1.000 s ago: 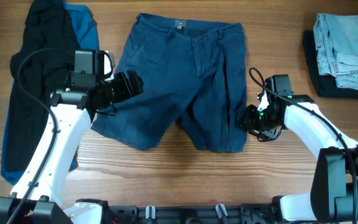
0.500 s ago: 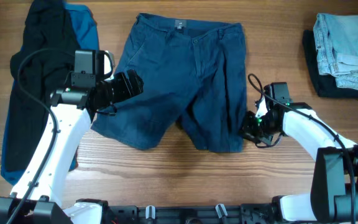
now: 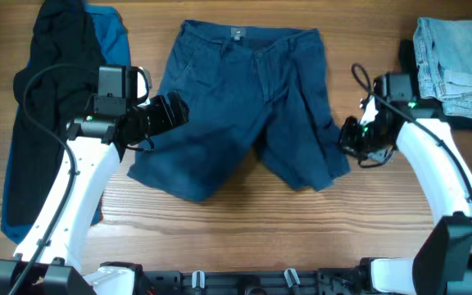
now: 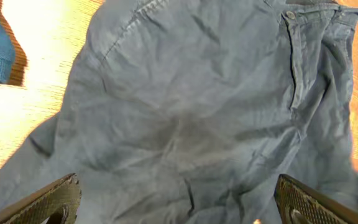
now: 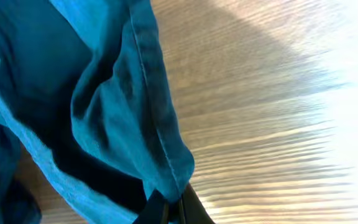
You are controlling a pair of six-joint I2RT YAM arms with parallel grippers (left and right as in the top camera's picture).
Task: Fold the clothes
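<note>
In the last second our right gripper, pinching the hem of the navy shorts, has pulled that leg out toward 3 o'clock, spreading it flatter for folding. The shorts lie mid-table, waistband at 12 o'clock. Our left gripper hovers at their 9 o'clock, fingers spread.

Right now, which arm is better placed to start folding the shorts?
Right: the right pincer grips the shorts by a leg hem; the left pincer hangs open over them, holding nothing.
</note>
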